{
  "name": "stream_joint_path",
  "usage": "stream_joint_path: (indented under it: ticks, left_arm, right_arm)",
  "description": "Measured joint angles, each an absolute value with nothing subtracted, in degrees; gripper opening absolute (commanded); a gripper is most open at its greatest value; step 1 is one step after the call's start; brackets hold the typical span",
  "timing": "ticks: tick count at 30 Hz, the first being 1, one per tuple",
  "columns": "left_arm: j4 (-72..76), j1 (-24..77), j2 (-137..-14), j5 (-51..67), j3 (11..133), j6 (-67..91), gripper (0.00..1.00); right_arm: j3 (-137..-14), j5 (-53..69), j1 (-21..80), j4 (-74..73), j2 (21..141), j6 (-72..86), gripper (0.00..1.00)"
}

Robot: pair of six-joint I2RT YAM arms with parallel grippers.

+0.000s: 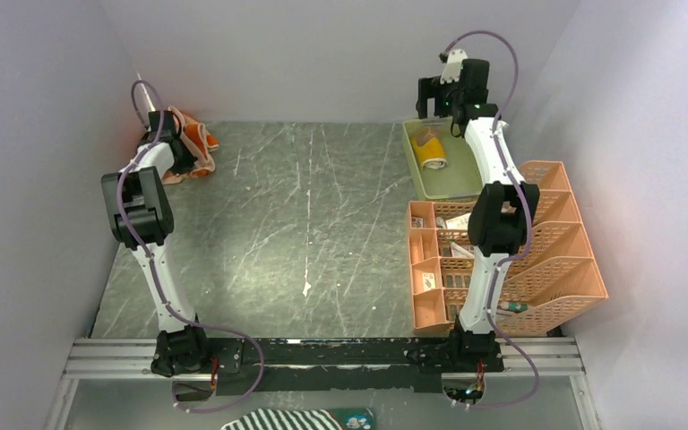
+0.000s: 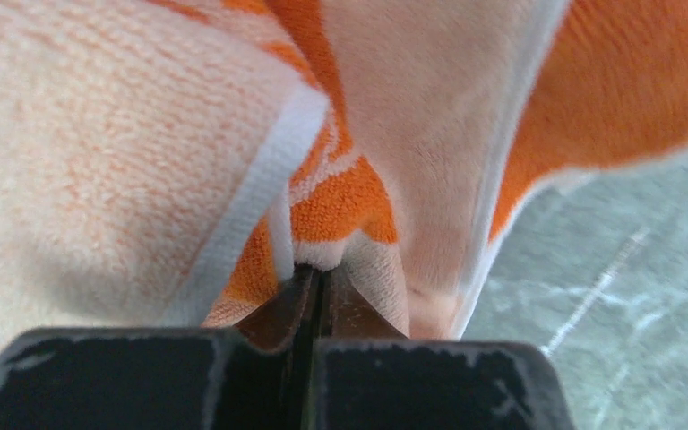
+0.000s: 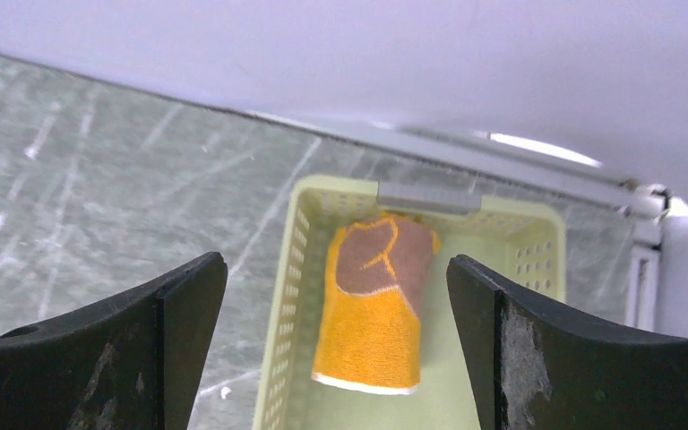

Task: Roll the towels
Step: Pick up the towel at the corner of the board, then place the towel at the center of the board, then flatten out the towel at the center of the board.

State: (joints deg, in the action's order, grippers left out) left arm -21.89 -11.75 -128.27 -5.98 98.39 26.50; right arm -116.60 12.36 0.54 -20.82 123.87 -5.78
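At the far left corner of the grey marbled bench point(image 1: 322, 224), the left end effector point(image 2: 318, 273) was pinched tight on a fold of the large orange terry towel with a cream border point(image 2: 349, 202) (the jaws met almost completely, with only thin cloth between them). This towel sat in a crumpled heap close to the wall.

On the far right side, the right end effector point(image 3: 336, 278) hung above a pale green perforated plastic basket point(image 3: 291, 269), its jaws spread wide and holding nothing. Inside the basket lay the smaller mustard-yellow towel point(image 3: 372, 331), rolled into a short cylinder, with a brownish patch at its far end. It touched neither finger.

Just beside the basket, nearer to the arm bases, stood an orange slotted plastic organiser point(image 1: 555, 233) with small items in its compartments. A black-and-white striped cloth point(image 1: 287, 419) lay at the near edge, below the mounting rail.
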Motion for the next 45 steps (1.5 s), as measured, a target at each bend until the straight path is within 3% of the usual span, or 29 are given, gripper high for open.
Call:
stream_joint_path:
  ticks: [5, 11, 15, 19, 20, 23, 26, 29, 32, 45]
  left_arm:
    - [-17.8, -7.8, -126.8, -2.1, 95.5, 25.7, 0.07]
    - [-17.4, 6.7, -118.6, 3.4, 91.5, 25.0, 0.07]
    - [-17.3, 16.7, -106.8, 10.8, 88.1, 25.6, 0.07]
    - [-16.2, 20.0, -90.8, 16.8, 79.4, 27.9, 0.07]
    - [-16.1, 19.9, -86.8, 17.6, 76.4, 28.6, 0.18]
    - [-15.2, 19.4, -75.1, 19.0, 63.8, 30.6, 0.65]
    - [-18.3, 19.3, -67.9, 19.1, 51.0, 32.6, 0.82]
    - [-28.0, 19.3, -65.4, 14.9, 41.6, 33.7, 0.84]
    - [-29.3, 19.3, -65.2, 13.1, 41.5, 34.0, 0.82]
    - [-20.5, 19.3, -70.3, 14.8, 38.9, 35.9, 0.79]
  right_arm:
    - [-115.5, 13.0, 2.2, -20.1, 116.7, -5.8, 0.95]
    - [-110.8, 11.5, 7.2, -20.9, 110.4, -7.3, 0.95]
    - [-105.1, 10.5, 10.4, -20.7, 106.3, -8.0, 0.95]
    - [-96.8, 9.7, 11.5, -18.6, 101.6, -7.7, 0.95]
    - [-94.2, 9.6, 11.6, -17.6, 100.3, -7.5, 0.95]
    - [-88.8, 9.4, 11.7, -15.3, 98.3, -6.8, 0.95]
    - [-84.9, 9.4, 12.0, -13.0, 98.0, -5.8, 0.95]
    - [-83.7, 9.5, 13.5, -11.7, 98.6, -4.6, 0.96]
    - [-83.7, 9.5, 14.7, -10.9, 98.7, -4.5, 0.96]
    - [-75.1, 9.7, 22.6, -10.2, 99.8, -3.8, 0.96]
